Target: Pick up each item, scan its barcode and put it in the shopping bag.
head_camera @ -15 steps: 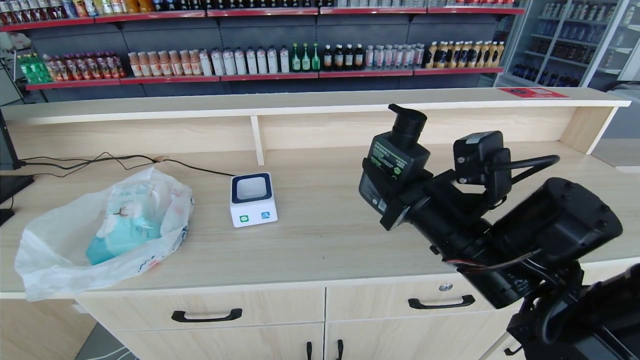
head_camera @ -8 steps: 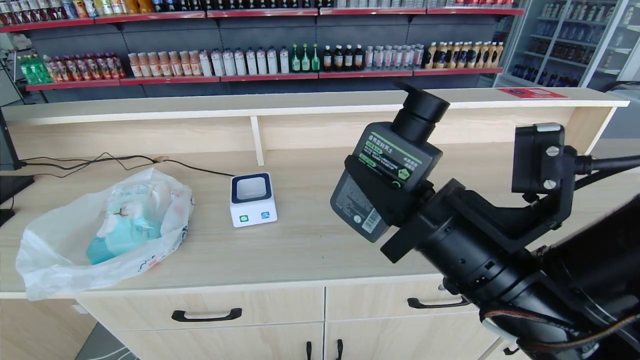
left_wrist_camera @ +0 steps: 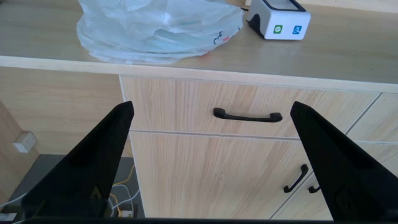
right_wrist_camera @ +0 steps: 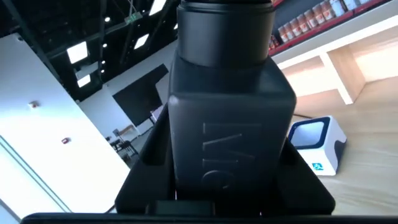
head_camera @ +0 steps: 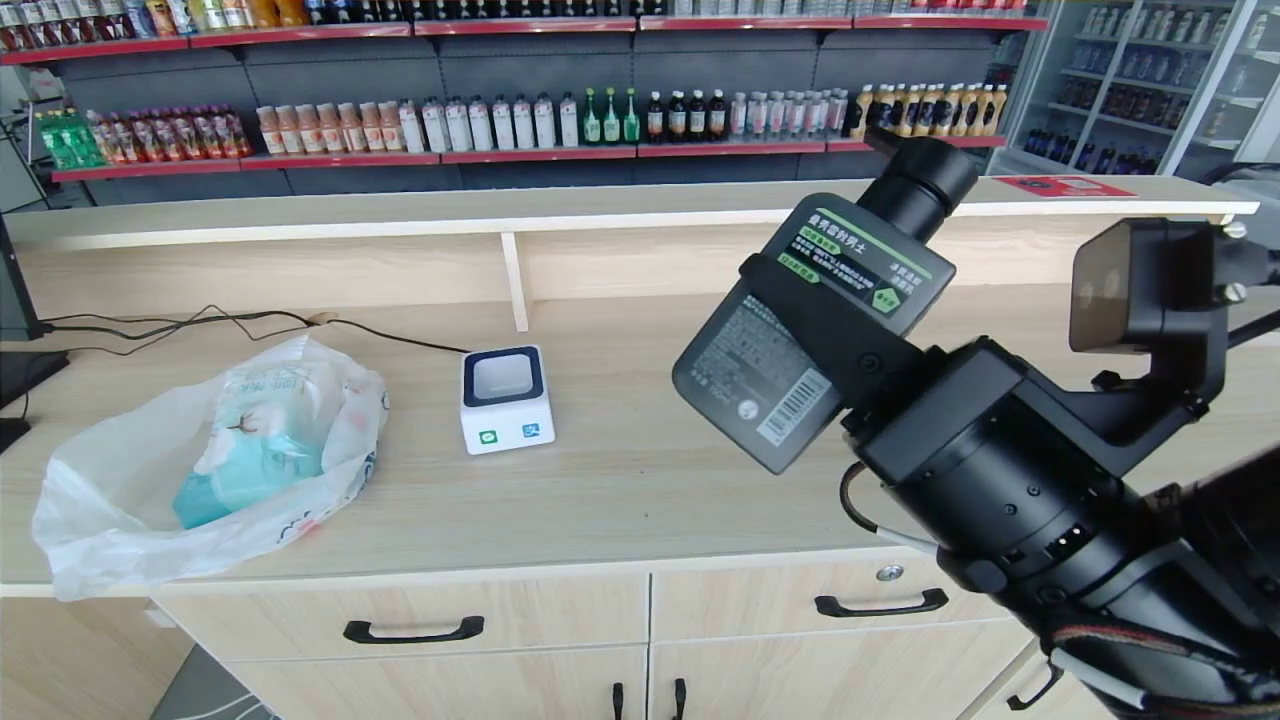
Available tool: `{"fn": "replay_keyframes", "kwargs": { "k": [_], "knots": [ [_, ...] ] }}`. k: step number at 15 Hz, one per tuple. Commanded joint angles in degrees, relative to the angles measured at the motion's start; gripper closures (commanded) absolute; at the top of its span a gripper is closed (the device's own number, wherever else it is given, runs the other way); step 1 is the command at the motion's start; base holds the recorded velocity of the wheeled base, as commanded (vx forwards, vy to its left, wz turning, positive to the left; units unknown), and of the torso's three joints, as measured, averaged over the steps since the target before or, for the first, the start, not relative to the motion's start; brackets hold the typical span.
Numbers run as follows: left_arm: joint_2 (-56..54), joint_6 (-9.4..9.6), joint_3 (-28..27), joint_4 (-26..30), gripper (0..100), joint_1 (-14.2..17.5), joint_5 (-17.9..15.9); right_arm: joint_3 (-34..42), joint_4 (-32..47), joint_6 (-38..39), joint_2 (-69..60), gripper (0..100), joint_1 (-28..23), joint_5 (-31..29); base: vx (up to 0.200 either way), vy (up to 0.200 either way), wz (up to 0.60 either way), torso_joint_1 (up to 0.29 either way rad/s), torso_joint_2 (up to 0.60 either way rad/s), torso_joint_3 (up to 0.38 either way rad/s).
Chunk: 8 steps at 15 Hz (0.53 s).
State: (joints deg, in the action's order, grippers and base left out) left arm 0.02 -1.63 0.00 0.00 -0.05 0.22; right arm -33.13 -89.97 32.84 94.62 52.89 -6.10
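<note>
While the right end effector (head_camera: 830, 320) gripped the dark bottle (head_camera: 760, 370), tilted in the air right of the scanner (head_camera: 506, 398), shopping bag (head_camera: 120, 490) lay left on the surface (head_camera: 620, 480), left end effector (left_wrist_camera: 211, 112) spread open.

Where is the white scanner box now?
The scanner box stands on the counter, left of centre in the head view, between the shopping bag and the bottle held in the right gripper.

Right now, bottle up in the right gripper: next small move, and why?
Probably swing the right gripper left and down until the barcode on the dark bottle faces the scanner window. The bottle is clamped high above the counter, off to the scanner's right, barcode angled down-left; the shopping bag comes after.
</note>
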Motion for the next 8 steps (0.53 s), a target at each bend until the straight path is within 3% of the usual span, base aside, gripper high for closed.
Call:
{"fn": "replay_keyframes", "kwargs": {
  "k": [1, 8],
  "knots": [
    [0.0, -0.04, 0.0, 0.0, 0, 0.0, 0.0, 0.1, 0.0, 1.6, -1.2, 100, 0.0, 0.0, 0.000, 0.000, 0.00, 0.000, 0.00, 0.000],
    [0.0, -0.04, 0.0, 0.0, 0, 0.0, 0.0, 0.8, 0.0, 6.3, -2.2, 100, 8.6, 0.1, 0.000, 0.000, 0.00, 0.000, 0.00, 0.000]
  ]
}}
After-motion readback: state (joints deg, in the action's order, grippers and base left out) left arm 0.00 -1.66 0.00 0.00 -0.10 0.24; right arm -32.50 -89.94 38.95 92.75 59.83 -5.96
